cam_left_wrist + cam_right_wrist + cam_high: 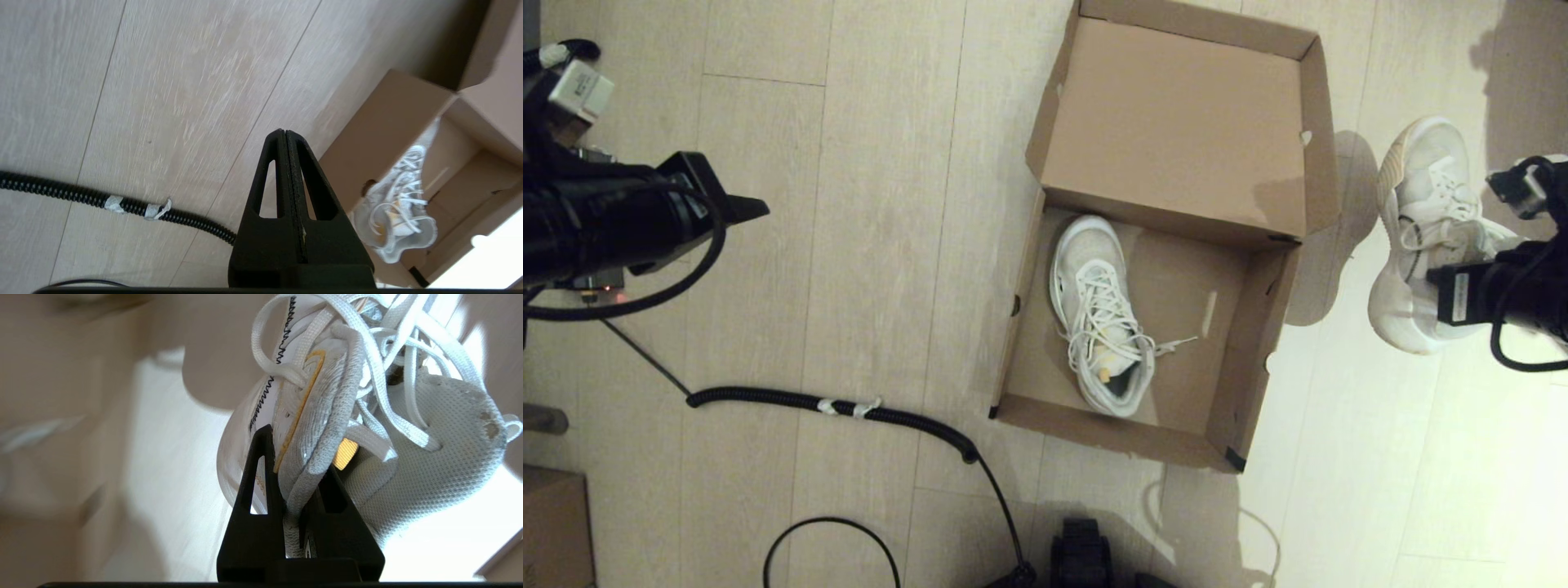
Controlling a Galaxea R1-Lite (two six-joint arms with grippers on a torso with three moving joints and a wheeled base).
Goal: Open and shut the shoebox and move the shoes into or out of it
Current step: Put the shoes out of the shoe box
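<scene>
Shoebox [1168, 245]: plain brown cardboard, standing on the floor at centre, hinged lid thrown fully back toward 12 o'clock so the tray is open from above; black tape shows at its near corner. First shoe [1098, 314]: white lace-up sneaker lying flat in the tray's 9 o'clock half, toe toward 12 o'clock, leaving the 3 o'clock half bare, seemingly room for its mate. Second shoe [1417, 229]: outside the box at 3 o'clock, apart from its wall, pinched by the right gripper [292, 498], whose fingers are clamped on the collar edge, a thin fold that suits a narrow grip; whether it rests on the floor or hangs clear cannot be told. Left gripper [286, 188]: fingers pressed together on nothing, moving over bare floor at 9 o'clock, well apart from the box. Corrugated black cable [833, 406]: on the floor at 7 o'clock.
</scene>
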